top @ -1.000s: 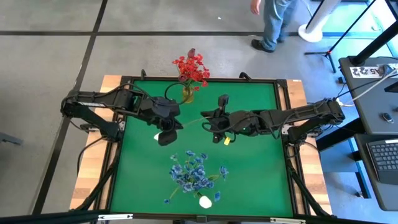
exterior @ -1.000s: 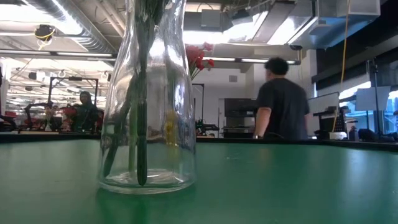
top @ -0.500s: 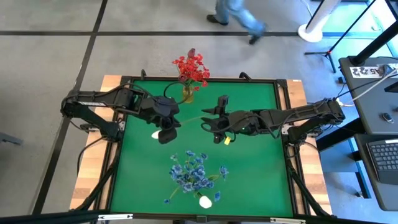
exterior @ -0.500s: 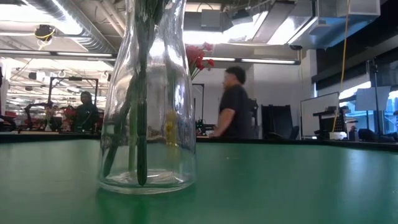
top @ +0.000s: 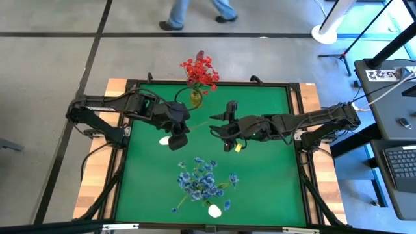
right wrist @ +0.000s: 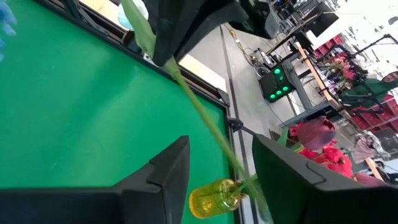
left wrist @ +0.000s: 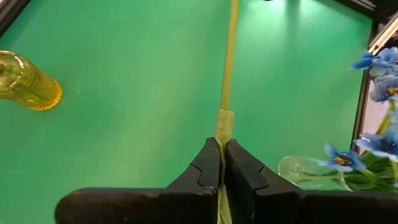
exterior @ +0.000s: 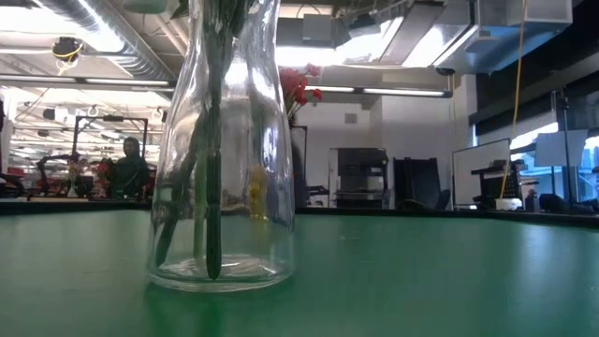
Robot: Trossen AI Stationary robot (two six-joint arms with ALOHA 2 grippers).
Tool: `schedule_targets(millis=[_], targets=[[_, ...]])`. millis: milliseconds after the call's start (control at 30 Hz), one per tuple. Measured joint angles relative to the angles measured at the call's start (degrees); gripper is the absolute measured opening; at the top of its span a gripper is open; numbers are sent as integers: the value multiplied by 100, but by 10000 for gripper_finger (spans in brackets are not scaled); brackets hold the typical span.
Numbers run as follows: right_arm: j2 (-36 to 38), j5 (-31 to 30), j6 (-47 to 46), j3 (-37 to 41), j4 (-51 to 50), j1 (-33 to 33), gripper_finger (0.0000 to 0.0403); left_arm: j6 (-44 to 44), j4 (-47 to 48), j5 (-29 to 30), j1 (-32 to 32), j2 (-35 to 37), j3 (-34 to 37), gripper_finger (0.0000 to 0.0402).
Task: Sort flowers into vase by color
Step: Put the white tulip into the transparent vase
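Observation:
A white tulip (top: 163, 140) on a long green stem (left wrist: 229, 68) hangs over the middle of the green table (top: 266, 175), with my left gripper (top: 177, 138) shut on the stem. My right gripper (top: 218, 128) is open. Its fingers (right wrist: 168, 171) stand on either side of the stem's far part (right wrist: 208, 127); whether they touch it I cannot tell. Red flowers (top: 200, 70) stand in a small yellow vase (top: 195, 98) at the far edge. Blue flowers (top: 203, 179) and another white tulip (top: 214, 210) stand in a clear glass vase (exterior: 221, 159) near the front. My left gripper pinches the green stem (left wrist: 222, 127) between its two shut fingers, close to the white bloom end. The stem runs out forward between the fingertips, along the fingers, toward my right gripper. The flower is lifted clear of the table and lies roughly level.
The table has a raised dark frame (top: 296, 117) around the green mat. A person's legs (top: 195, 10) pass on the floor beyond the far edge. Free green surface lies to the right front (top: 273, 188) and left front (top: 143, 188).
My right gripper has opened and let go of the tulip's stem, staying in place around it. My left gripper keeps its hold. A person has walked leftward past the table's far side.

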State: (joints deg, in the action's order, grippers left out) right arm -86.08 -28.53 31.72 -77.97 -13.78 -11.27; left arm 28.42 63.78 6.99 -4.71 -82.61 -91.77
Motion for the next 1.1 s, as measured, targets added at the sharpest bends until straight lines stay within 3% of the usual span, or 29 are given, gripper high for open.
schedule_targets(millis=[967,1100], targets=[[-39,-53,-37,2,-75,0,172,-50,-77,-243,-221,-24,-1,4],[-39,-53,-31,2,-201,0,151,-52,-97,-243,-221,-24,1,4]])
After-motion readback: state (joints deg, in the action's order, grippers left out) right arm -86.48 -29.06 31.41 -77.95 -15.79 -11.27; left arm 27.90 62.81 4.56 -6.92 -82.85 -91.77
